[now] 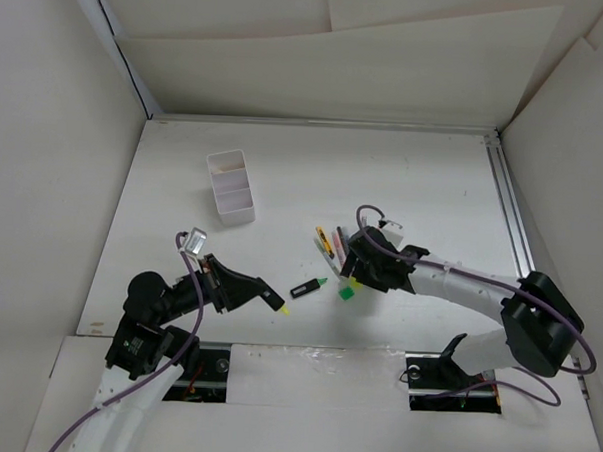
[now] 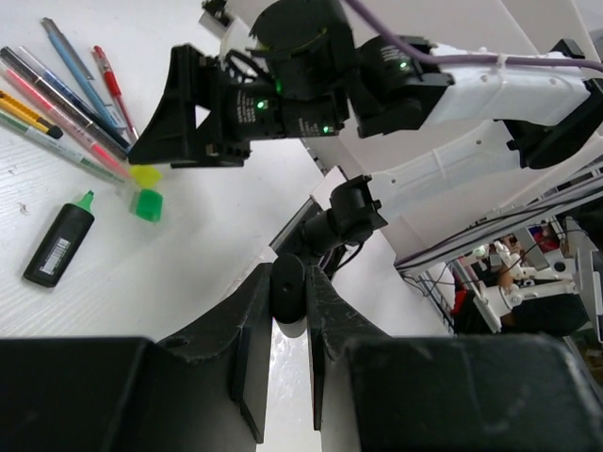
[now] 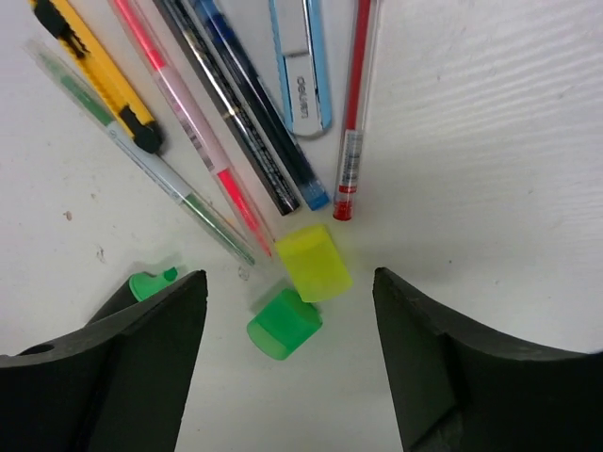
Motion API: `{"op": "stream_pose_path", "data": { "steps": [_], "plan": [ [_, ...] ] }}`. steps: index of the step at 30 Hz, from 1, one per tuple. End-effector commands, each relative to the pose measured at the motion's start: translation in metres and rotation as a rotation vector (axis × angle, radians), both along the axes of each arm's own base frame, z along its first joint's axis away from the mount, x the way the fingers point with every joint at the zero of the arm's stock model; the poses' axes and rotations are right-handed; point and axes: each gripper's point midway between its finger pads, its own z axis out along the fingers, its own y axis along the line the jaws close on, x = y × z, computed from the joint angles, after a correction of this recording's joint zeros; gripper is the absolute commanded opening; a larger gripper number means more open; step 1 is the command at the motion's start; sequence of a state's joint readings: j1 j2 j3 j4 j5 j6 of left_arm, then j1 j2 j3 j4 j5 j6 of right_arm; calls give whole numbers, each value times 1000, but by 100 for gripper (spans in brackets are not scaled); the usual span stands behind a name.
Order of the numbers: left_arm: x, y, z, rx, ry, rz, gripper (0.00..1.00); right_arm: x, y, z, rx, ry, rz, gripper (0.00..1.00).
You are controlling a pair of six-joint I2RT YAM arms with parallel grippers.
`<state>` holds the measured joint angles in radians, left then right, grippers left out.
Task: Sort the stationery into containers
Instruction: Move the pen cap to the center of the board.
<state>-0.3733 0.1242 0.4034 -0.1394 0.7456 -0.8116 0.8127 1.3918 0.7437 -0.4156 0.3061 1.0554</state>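
- My left gripper [image 1: 273, 301] was clamped on the yellow-tipped highlighter [image 1: 282, 307]. The black body was pinched between narrow jaws, and the tip poked out just past them, low over the table [image 1: 434, 182].
- My right gripper [image 3: 287, 281] hung with its jaws spread wide.
- The yellow cap [image 3: 313, 264] and the green cap [image 3: 283, 324] lay touching each other on the table in the gap between those jaws, touching neither finger.
- The pens [image 3: 231, 113] lay fanned just beyond the caps, their tips converging toward the yellow one.
- The green-tipped highlighter [image 1: 309, 285] lay flat between my two grippers. Its tip was beside my right gripper's left finger [image 3: 141, 358].
- The white box [image 1: 231, 188] stood at the far left, divided inside and well apart from both grippers.
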Motion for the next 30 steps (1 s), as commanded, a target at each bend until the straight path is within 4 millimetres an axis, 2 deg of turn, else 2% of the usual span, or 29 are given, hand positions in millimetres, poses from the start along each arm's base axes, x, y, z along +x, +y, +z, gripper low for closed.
{"op": "stream_pose_path", "data": {
  "steps": [1,2,5,6,9,10,12,16,17,18,23,24,30],
  "plan": [
    [4,1,10,10,-51,15,0,15,-7,34,-89,-84,24,76],
    [4,1,10,10,-51,15,0,19,-5,43,-101,-104,34,76],
    [7,1,8,19,-49,24,0,18,-9,41,-198,-90,127,68],
    [8,1,6,23,-37,24,0,16,-12,33,-240,-70,159,53],
    [13,1,4,33,-39,42,0,13,-18,28,-323,-63,209,16],
    [14,1,0,48,-33,41,0,14,-20,28,-339,-70,216,12],
    [19,3,-4,65,-26,65,0,13,-20,29,-368,-78,257,13],
    [25,1,-10,74,-5,64,0,12,-25,20,-447,-48,343,46],
    [28,-1,-9,70,3,64,0,13,-24,16,-471,-39,369,59],
    [30,-2,-13,74,13,64,0,15,-21,14,-470,-39,388,63],
    [38,-5,-16,83,34,63,0,20,-5,7,-433,-62,452,66],
    [40,-5,-17,84,37,63,0,23,-5,5,-425,-58,446,60],
    [46,-6,-17,81,45,82,0,24,7,-5,-376,-67,471,48]
  ]
}}
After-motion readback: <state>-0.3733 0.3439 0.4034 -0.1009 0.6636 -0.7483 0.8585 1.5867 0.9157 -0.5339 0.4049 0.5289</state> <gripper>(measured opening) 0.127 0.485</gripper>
